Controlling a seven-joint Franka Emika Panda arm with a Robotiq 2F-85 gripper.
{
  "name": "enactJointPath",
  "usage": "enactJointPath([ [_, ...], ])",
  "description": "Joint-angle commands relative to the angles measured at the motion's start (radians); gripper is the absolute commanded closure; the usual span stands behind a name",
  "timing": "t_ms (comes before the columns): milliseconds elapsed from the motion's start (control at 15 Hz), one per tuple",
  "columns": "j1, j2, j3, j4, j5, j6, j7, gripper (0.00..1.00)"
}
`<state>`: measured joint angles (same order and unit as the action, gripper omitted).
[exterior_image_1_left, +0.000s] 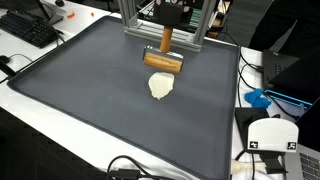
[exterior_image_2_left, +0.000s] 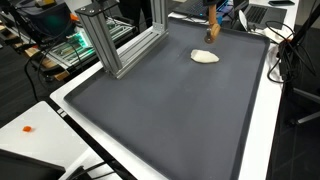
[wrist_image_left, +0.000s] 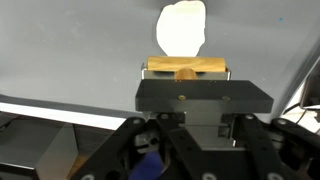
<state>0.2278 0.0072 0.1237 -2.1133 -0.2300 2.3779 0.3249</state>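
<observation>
We see a lab bench with a wide dark grey mat (exterior_image_1_left: 90, 110) on a white table, a black keyboard (exterior_image_1_left: 30, 30) at one corner and an aluminium frame (exterior_image_2_left: 115, 45) standing at the mat's edge. The gripper (exterior_image_1_left: 167, 27) comes down from above with its fingers apart, holding the black block on top of the upright handle of a wooden roller (exterior_image_1_left: 165, 62). The roller's barrel lies crosswise just beside a flattened lump of pale dough (exterior_image_1_left: 160, 86), near the far side of the mat in both exterior views. In the wrist view the barrel (wrist_image_left: 187, 68) sits just short of the dough (wrist_image_left: 182, 28). A white box (exterior_image_1_left: 272, 135) bears dark marks we cannot read.
</observation>
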Motion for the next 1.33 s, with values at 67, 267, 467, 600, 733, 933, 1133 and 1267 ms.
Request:
enactJointPath([
  [67,-0.019,-0.115,0.03,-0.032,0.06,-0.13,0.0,0.78],
  [267,-0.026,-0.182,0.036,-0.062,0.094,-0.184,-0.019,0.78],
  [467,-0.035,-0.252,0.036,-0.103,0.111,-0.232,-0.045,0.78],
  [600,-0.04,-0.298,0.035,-0.136,0.131,-0.255,-0.048,0.78],
  [733,-0.04,-0.348,0.03,-0.174,0.172,-0.266,-0.061,0.78],
  [933,-0.042,-0.416,0.031,-0.228,0.217,-0.283,-0.067,0.78],
  [1133,-0.043,-0.483,0.031,-0.283,0.243,-0.299,-0.074,0.78],
  [1267,-0.044,-0.523,0.031,-0.311,0.252,-0.319,-0.081,0.78],
])
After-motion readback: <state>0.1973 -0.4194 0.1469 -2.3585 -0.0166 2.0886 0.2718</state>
